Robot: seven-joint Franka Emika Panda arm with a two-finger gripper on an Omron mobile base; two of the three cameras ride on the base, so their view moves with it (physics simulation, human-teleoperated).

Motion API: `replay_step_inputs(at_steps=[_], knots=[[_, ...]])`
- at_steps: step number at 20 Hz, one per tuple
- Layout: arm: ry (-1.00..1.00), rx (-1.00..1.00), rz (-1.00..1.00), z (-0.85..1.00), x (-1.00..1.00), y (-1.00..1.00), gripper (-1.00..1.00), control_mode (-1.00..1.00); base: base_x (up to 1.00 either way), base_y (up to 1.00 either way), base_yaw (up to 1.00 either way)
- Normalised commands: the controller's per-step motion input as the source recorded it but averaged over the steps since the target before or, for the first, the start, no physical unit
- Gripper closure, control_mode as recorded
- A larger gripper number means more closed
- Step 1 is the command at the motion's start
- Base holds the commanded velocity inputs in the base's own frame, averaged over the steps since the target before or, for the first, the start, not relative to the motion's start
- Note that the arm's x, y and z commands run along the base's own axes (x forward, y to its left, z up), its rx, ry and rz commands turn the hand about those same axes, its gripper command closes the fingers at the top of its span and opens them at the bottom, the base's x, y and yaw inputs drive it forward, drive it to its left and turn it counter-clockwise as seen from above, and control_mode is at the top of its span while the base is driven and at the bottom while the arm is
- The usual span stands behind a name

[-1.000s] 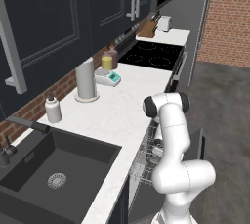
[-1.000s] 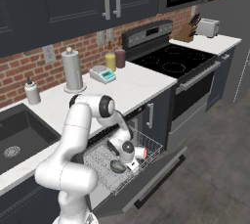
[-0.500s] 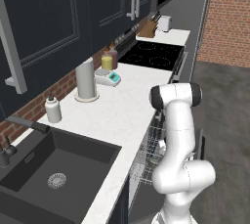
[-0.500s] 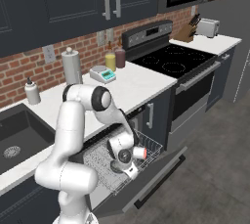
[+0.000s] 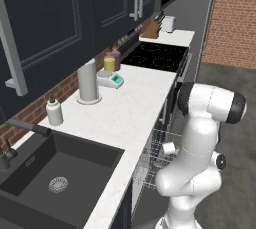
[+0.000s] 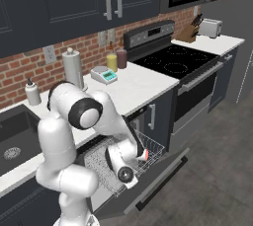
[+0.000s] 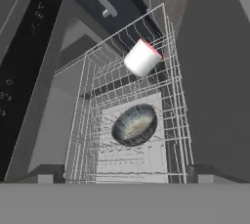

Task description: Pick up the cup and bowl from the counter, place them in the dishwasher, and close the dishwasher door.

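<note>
Kitchen counter (image 5: 135, 104) stands white at nine o'clock; below it the dishwasher (image 7: 83, 120) rack holds the bowl (image 7: 135, 125) centrally, the cup (image 7: 142, 57) lying tipped at twelve o'clock. Gripper (image 6: 129, 173) spread wide, empty.

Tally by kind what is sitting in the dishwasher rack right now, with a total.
Cups: 1, the cup, lying on its side.
Bowls: 1, the bowl.
Total: 2 in the rack.

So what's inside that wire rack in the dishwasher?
The wire rack holds the bowl, open side up, and the cup on its side. From the base cameras, the arm covers much of it.
</note>
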Motion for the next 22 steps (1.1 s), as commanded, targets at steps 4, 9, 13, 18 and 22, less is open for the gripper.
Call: replay_step_inputs(at_steps=[4, 9, 13, 18, 22], knots=[[-0.04, 0.13, 0.0, 1.0, -0.15, -0.39, -1.0, -1.0, 0.0, 0.0, 0.0], [0.08, 0.13, -0.01, 0.99, -0.08, -0.58, -1.0, -1.0, 0.0, 0.0, 0.0], [0.1, 0.25, 0.0, 0.45, -0.08, -0.73, -1.0, -1.0, 0.0, 0.0, 0.0], [0.0, 0.41, 0.0, -0.02, -0.14, -0.79, -1.0, -1.0, 0.0, 0.0, 0.0], [-0.01, 0.47, 0.0, -0.18, -0.23, -0.79, -1.0, -1.0, 0.0, 0.0, 0.0]])
